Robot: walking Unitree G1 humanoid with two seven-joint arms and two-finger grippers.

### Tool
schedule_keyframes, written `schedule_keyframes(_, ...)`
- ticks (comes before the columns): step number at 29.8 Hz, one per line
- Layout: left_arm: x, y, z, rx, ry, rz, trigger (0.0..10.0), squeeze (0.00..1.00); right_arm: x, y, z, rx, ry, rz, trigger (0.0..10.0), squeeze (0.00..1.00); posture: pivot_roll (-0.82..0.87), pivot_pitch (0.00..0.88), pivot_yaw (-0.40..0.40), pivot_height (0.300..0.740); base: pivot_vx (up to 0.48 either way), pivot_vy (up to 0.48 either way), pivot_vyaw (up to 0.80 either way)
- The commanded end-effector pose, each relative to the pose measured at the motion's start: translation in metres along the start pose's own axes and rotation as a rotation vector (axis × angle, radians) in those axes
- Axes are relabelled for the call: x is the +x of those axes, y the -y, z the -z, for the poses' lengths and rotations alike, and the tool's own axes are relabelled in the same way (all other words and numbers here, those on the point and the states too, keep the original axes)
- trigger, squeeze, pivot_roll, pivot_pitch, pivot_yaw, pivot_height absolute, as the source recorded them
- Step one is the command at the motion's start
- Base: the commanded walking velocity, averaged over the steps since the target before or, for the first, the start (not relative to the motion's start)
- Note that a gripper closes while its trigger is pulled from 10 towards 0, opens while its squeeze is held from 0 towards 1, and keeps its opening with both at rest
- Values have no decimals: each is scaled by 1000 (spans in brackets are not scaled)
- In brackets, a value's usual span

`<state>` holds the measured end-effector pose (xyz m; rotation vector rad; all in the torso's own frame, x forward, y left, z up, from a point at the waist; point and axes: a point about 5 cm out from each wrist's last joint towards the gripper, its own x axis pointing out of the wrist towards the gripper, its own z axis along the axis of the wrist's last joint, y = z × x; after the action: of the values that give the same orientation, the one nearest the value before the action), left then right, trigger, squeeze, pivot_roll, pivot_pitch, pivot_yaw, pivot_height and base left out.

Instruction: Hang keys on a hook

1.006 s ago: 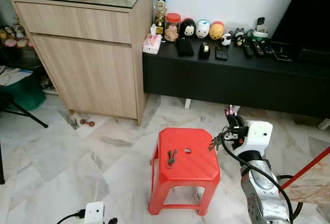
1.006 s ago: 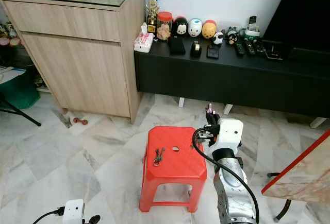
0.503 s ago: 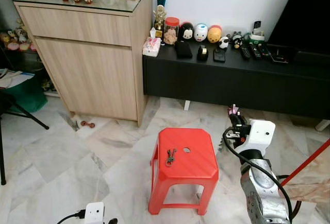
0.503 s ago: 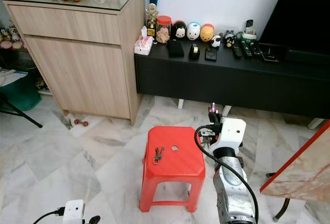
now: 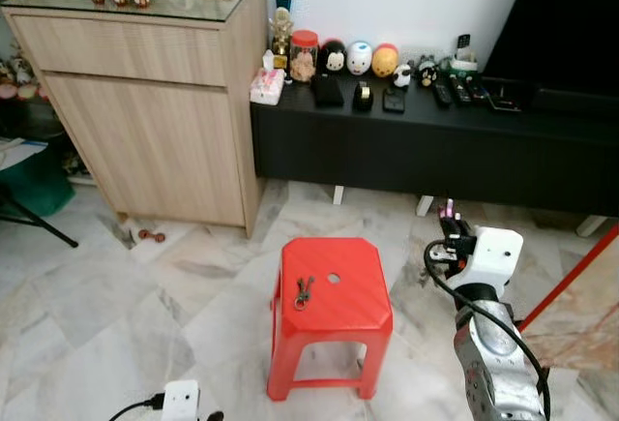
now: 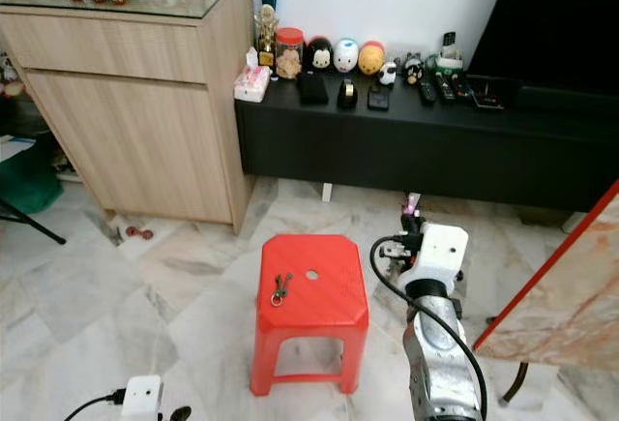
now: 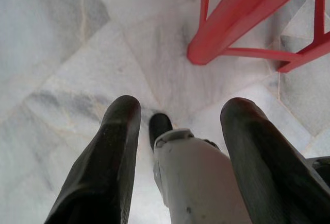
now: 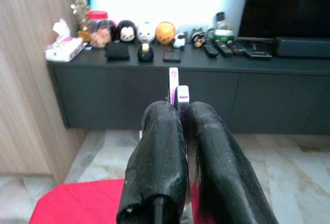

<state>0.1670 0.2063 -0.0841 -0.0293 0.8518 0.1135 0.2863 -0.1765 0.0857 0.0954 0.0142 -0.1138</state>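
Keys (image 5: 303, 291) sit mid-frame on the red stool (image 5: 348, 316), right gripper (image 8: 179, 98) lower right pinching a small purple-white tag, so carrying that to the hook is next.

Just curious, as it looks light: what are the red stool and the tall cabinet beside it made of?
The red stool looks like moulded plastic: one glossy piece. The tall cabinet looks like pale wood or wood-grain laminate, hard to tell which, under a reflective, glass-like top.
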Motion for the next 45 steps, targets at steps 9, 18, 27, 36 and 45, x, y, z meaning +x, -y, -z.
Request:
schedule_keyframes(9, -1, 1, 4, 8, -17, 10, 10000, 0, 0, 2, 1, 6, -8, 29, 10000, 0, 44, 0, -91, 740, 0, -275, -489)
schedule_keyframes(18, 0, 2, 2, 9, -13, 13, 10000, 0, 1, -2, 2, 0, -4, 16, 10000, 0, 46, 0, -91, 740, 0, -280, -254)
schedule_keyframes(27, 0, 2, 1, 6, -11, 11, 10000, 0, 3, 2, -1, -6, 7, 32, 10000, 0, 44, 0, -91, 740, 0, -282, 0)
schedule_keyframes(36, 1, 3, 0, 7, -7, 12, 10000, 0, 9, 3, -7, -5, 28, 47, 10000, 0, 44, 0, -89, 740, 0, -280, 0)
schedule_keyframes(45, 1, 3, -1, 1, -7, 7, 10000, 0, 14, 2, -11, -3, 47, 44, 10000, 0, 37, 0, -90, 740, 0, -279, 0)
